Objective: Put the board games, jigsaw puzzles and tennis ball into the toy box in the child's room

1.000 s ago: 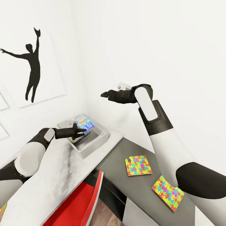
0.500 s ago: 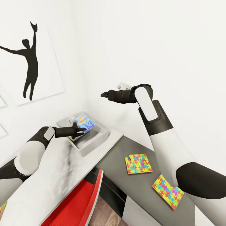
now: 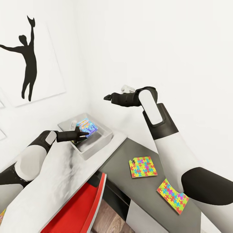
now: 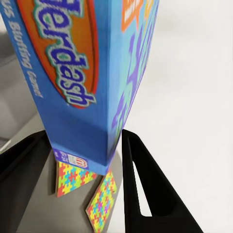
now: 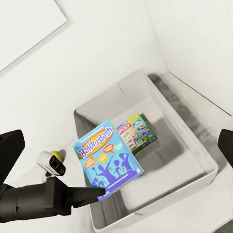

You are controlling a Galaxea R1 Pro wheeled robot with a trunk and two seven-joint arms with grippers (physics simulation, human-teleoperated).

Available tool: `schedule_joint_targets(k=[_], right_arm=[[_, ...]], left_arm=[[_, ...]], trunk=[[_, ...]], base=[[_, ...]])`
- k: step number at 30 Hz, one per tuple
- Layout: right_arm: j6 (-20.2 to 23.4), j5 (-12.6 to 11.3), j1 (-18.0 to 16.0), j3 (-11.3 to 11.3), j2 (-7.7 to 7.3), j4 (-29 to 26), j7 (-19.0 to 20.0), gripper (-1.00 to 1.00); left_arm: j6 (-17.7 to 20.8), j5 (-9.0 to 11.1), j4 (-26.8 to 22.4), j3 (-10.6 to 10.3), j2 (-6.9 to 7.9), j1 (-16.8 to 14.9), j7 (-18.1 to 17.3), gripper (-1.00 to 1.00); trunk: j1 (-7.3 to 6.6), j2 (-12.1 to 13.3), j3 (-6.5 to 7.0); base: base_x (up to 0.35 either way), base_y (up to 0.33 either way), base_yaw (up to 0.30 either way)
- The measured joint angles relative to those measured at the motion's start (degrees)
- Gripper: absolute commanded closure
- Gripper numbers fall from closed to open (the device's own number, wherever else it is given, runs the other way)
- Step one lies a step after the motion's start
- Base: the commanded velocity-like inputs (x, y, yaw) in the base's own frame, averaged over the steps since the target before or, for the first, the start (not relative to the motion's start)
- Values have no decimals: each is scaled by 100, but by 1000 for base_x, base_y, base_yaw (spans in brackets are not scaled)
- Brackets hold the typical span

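Your left pincer (image 3: 84,135) is clamped on the blue board game (image 3: 86,125), held tilted over the toy box (image 3: 103,142) on the counter (image 3: 61,174). Let go now and it may catch the rim. The right wrist view reveals a green-edged game (image 5: 136,133) already inside; the right pincer (image 3: 106,96) I cannot tell

In your left wrist view the blue game box (image 4: 92,73) runs off the frame toward 12 o'clock and hides part of one puzzle (image 4: 70,177), while in the right wrist view the green game (image 5: 137,133) is partly covered at 9 o'clock.
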Motion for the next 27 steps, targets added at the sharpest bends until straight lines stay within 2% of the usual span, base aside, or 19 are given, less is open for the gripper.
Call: schedule_joint_targets(k=[27], right_arm=[[0, 10, 9, 1, 0, 0, 0, -100]], left_arm=[[0, -11, 9, -53, -26, 1, 10, 100]], trunk=[[0, 0, -251]], base=[[0, 0, 0]])
